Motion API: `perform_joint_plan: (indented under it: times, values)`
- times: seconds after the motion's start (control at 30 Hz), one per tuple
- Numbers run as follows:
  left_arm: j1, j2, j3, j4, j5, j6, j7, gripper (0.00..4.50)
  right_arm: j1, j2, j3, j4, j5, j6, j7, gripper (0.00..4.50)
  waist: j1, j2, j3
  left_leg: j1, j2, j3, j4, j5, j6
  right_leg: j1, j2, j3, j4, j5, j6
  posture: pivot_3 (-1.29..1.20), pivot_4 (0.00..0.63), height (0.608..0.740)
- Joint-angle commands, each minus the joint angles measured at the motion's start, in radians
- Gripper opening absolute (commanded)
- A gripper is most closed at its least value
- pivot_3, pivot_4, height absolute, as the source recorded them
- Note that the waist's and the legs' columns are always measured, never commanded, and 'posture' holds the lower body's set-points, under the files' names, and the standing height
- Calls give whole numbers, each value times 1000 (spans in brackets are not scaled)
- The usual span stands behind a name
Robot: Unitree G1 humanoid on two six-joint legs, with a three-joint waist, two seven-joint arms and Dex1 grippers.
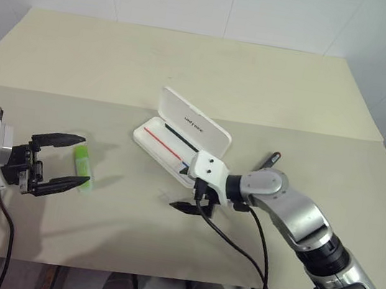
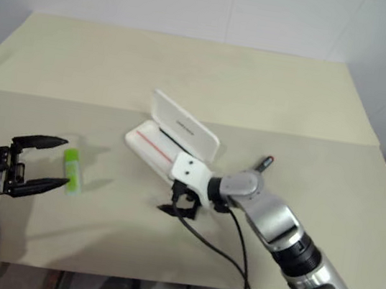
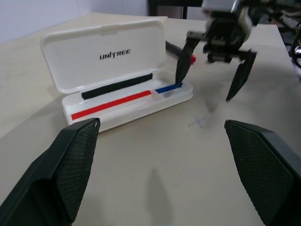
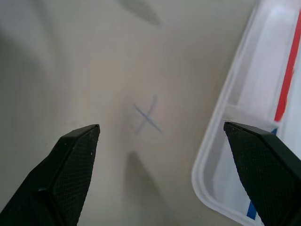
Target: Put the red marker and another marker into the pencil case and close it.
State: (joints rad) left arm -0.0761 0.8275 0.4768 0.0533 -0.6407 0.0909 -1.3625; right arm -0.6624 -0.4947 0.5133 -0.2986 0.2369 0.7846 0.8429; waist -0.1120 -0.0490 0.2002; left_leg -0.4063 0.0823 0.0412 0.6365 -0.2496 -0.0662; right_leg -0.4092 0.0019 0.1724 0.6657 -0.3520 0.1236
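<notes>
Pencil case (image 1: 179, 142) sits mid-counter (image 1: 189, 71), lid up on the far side, tray facing me. Inside I can make out a red line, a black strip and a bit of blue; can't tell if those are printed or loose parts.

Green marker (image 1: 83, 166) lies flat on the counter left of the case, well apart from it. My left hand (image 1: 59, 166) hangs level beside it, fingers spread wide with the marker's far-left end showing between the tips, nothing gripped. Can't tell whether either tip touches it.

My right hand (image 1: 186, 203) is at the case's near-right end, angled down toward the counter, fingers wide apart and empty. My own wrist housing covers the case's right corner in the head views. From the left wrist view one finger stands right at the case's blue end; touching or just above, can't say.

Red marker (image 1: 269, 158) lies on the counter right of the case, mostly hidden behind my right forearm: a dark stub and a red tip show.

Faint pen cross (image 4: 148, 117) on the counter between my right fingers, just beside the case.
</notes>
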Motion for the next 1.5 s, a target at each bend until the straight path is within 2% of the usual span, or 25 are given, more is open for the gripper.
perform_joint_plan:
  times: [0.03, 0.37, 0.4, 0.53, 0.73, 0.83, 1.1, 1.23, 1.5]
  values:
    - [20, 5, 46, -41, -32, 5, 12, 4500, -24, 20, 14, 23, -36, -34, -2, 4466, -2, 0, 0, 0, 0, 0, 0, 0, 0, 0, 0, 0, 0, 0, 0, 0, 150, 740]
    - [37, 8, 64, -64, -35, 13, 25, 4500, -38, 34, 42, 62, -89, -39, 27, 4466, -3, 0, 0, 0, 0, 0, -3, 0, 0, 0, 0, 0, -2, 0, 0, 0, 150, 740]
    - [35, 8, 63, -64, -35, 13, 27, 4500, -41, 39, 45, 70, -94, -37, 28, 4291, -3, 0, 0, 0, 0, 0, -3, 0, 0, 0, 0, 0, -2, 0, 0, 0, 150, 740]
    - [31, 6, 60, -66, -34, 14, 30, 4500, -51, 49, 48, 89, -108, -31, 31, 3192, -3, 0, 0, 0, 0, 0, -3, 0, 0, 0, 0, 0, -2, 0, 0, 0, 150, 740]
    - [27, 3, 57, -69, -34, 14, 40, 4500, -69, 56, 38, 112, -122, -35, 32, 950, -4, 0, 0, 0, 0, 0, -4, 0, 0, -1, 0, -1, -3, 0, -1, 0, 150, 740]
    - [22, 2, 53, -66, -32, 11, 43, 4500, -74, 62, 26, 120, -127, -38, 27, 15, -10, -1, 0, 0, 0, 0, -4, 0, 0, -1, 0, -1, -3, 0, -1, 0, 150, 740]
    - [-2, -12, 31, -57, -26, 3, 47, 4500, -37, 17, -37, 48, -82, -156, 103, 15, -23, -1, -1, 0, 0, -1, -5, 0, -1, 0, 0, -1, -3, 0, -1, 0, 150, 740]
    - [-5, -17, 26, -53, -28, 1, 43, 4500, 16, -98, -51, -39, -68, -204, 193, 15, -22, -1, -1, -1, 0, -1, -6, 0, -1, 0, 0, -2, -5, 0, -1, 0, 150, 740]
    - [-21, -20, 18, -37, -40, 11, 13, 4500, 77, -291, -27, -81, -152, -303, 288, 15, -23, -1, 0, 0, 0, -2, -5, 0, -1, 0, 0, -2, -4, 0, -1, 0, 150, 740]
